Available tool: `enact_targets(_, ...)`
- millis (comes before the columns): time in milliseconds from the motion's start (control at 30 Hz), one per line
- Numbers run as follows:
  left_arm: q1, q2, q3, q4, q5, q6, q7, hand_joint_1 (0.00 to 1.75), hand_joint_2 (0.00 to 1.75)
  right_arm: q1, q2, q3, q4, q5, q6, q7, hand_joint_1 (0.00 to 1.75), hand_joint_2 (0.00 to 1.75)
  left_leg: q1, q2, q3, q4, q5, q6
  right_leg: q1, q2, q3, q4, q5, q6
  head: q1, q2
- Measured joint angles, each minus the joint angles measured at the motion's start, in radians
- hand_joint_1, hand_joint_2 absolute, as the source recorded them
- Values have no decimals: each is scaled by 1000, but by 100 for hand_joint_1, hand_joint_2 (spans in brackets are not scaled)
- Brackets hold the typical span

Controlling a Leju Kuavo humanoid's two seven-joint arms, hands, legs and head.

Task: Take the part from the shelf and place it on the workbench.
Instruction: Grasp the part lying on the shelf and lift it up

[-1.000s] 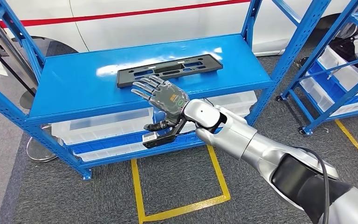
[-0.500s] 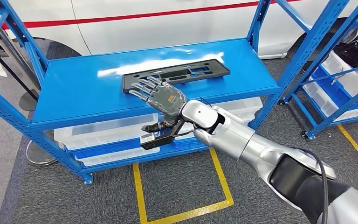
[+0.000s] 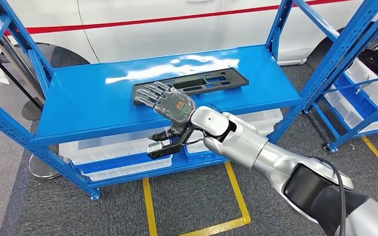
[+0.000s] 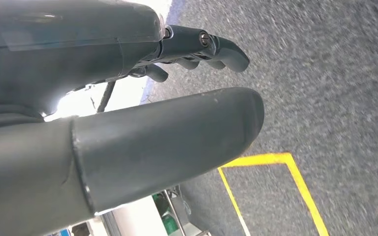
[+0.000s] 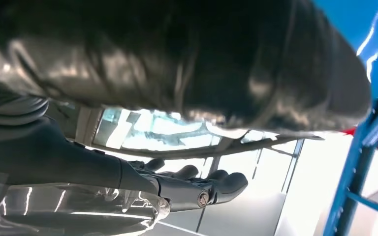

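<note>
Lying flat on the blue shelf (image 3: 88,103), the black part (image 3: 202,83) sits lengthwise near the middle of the top deck, a long slotted plate with nothing gripping it. Over its near left end hovers the right hand (image 3: 170,104), palm down and fingers (image 3: 150,93) spread apart, empty; that flat, splayed pose looks suited to coming down on a thin plate and closing over its edge. Whether the fingertips already touch the part I cannot tell. Seen from its own wrist camera, the left hand (image 4: 128,98) hangs over grey floor with a yellow line, fingers (image 4: 221,51) extended, grasping nothing. Clear bins (image 3: 103,150) sit on the lower deck
</note>
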Motion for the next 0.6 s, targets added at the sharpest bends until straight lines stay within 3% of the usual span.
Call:
enact_targets(67, 0, 1, 0, 0, 0, 0, 0, 0, 0, -2, 0, 0, 0, -1, 0, 0, 0, 0, 1, 2, -13, 38, -20, -11, -9, -1, 19, -15, -2, -6, 0, 0)
enact_targets(167, 1, 2, 0, 0, 1, -1, 1, 0, 0, -1, 4, 0, 1, -1, 1, 0, 0, 0, 11, 3, -116, 217, -81, -29, -12, -1, 39, -20, -15, -11, -1, 0)
enact_targets(200, 2, 2, 0, 0, 1, -1, 1, 0, 0, 1, 4, 0, 2, -1, 1, 0, 0, 0, 14, 3, -149, 260, -85, -34, -13, -1, 44, -19, -21, -10, -1, 0)
enact_targets(233, 3, 3, 0, 0, 1, -1, 2, 0, 0, 2, 4, 0, 4, -2, 2, 1, 0, 0, 17, 3, -166, 266, -68, -38, -15, -1, 50, -17, -28, -8, -1, 0)
enact_targets(300, 4, 4, 0, 0, 2, -1, 3, 0, 0, 2, 4, 0, 9, -3, 2, 1, 0, 0, 23, 5, -140, 169, 16, -44, -20, -1, 66, -9, -46, 1, -1, 0)
enact_targets(367, 4, 6, 0, -1, 2, -1, 3, 0, 0, 0, 4, 0, 14, -6, 2, 2, 0, 0, 22, 5, -91, 52, 69, -45, -22, 0, 76, 1, -65, 14, -1, 0)
enact_targets(400, 3, 6, 0, -1, 2, -1, 2, 0, 0, -1, 5, 0, 17, -8, 2, 2, 0, 0, 20, 5, -77, 23, 74, -39, -21, 0, 78, 3, -71, 21, -2, 0)
enact_targets(533, 4, 7, 0, -1, 2, -1, 3, 0, 0, -3, 5, -2, 25, -12, 2, 2, 0, 0, 16, 2, -64, 11, 57, -5, -22, 1, 80, 6, -87, 43, -2, 0)
enact_targets(600, 3, 7, 0, -1, 2, -1, 2, 0, 0, -6, 5, -3, 27, -13, 2, 2, 0, 0, 18, 2, -53, 6, 51, 10, -26, 0, 46, 77, -118, 51, -2, 0)
